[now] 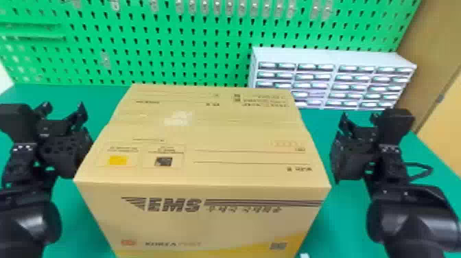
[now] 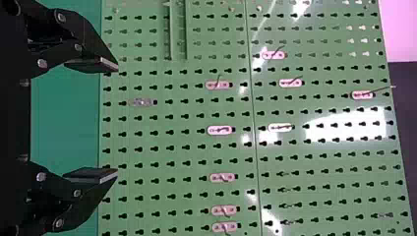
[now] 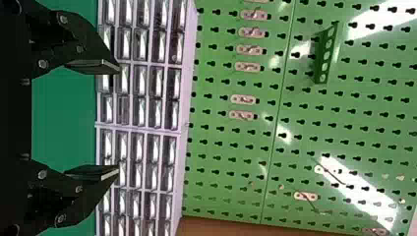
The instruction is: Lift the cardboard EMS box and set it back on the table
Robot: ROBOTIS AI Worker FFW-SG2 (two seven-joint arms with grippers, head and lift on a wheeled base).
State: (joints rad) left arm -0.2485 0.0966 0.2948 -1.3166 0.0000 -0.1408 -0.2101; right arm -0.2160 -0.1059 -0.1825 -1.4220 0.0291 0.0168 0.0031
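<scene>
The cardboard EMS box stands upright on the green table, its printed front facing me and its top closed. Beside its left side is my left gripper, with the forearm partly over the table. My right gripper stands off the box's right side, a strip of green between them. In the left wrist view the left gripper has its fingers wide apart with nothing between them. The right wrist view shows the right gripper spread just as wide, also holding nothing.
Behind the box rises a green pegboard with small hooks. A white drawer cabinet stands at the back right, behind the right gripper. Green table surface shows at both sides of the box. A wooden panel borders the right.
</scene>
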